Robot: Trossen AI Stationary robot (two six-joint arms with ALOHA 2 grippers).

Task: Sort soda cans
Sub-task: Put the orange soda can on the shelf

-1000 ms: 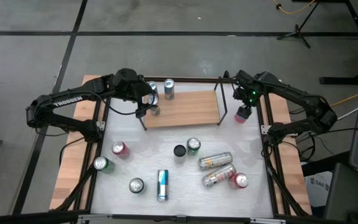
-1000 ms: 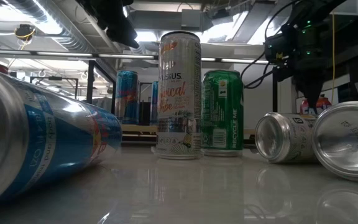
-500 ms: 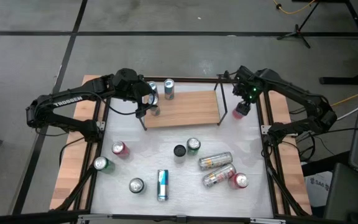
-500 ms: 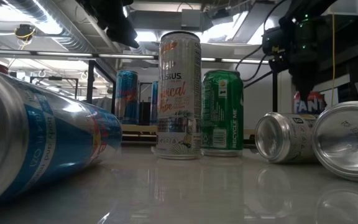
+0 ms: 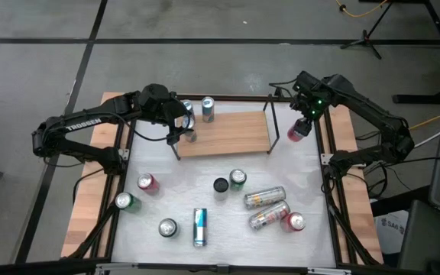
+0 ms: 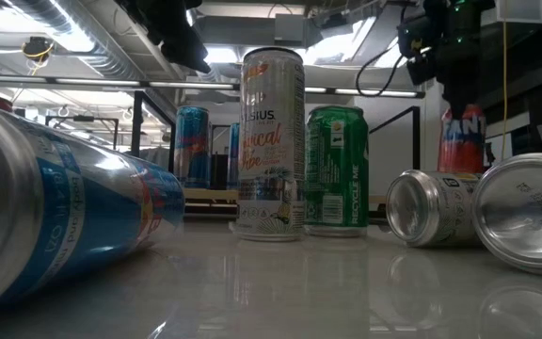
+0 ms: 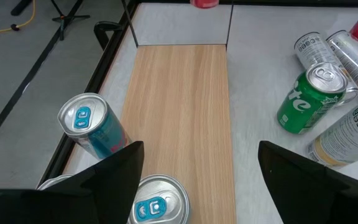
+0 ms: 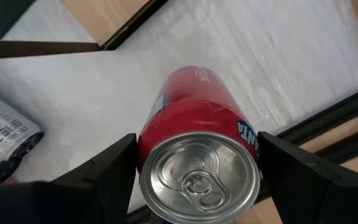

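My right gripper [image 8: 196,163] is shut on a red soda can [image 5: 299,130] just off the right end of the wooden shelf [image 5: 228,134]; the low view shows the can [image 6: 464,137] too. My left gripper [image 7: 201,180] hangs open over the shelf's left end. A blue can [image 7: 154,204] stands below and between its fingers, untouched, and another blue can [image 7: 92,127] stands beside it. Several more soda cans stand or lie on the white table, among them a green one [image 5: 237,179] and a blue one on its side [image 5: 199,227]. My right gripper pinches the red can by its upper wall [image 8: 148,140], just below the silver top, between its two fingers. The fingers come from above and point down, one on each side. The can hangs upright below them, clear of the table.
Two silver cans [image 5: 264,198] [image 5: 269,216] lie near the table's right side beside a red can [image 5: 293,221]. A white can with a black top [image 5: 220,185] stands mid-table. A red [image 5: 147,182], a green [image 5: 124,201] and a silver can [image 5: 167,227] stand at the near left.
My right gripper has gone straight up with the red can still between its fingers; the can stays upright and hangs higher above the table than before.
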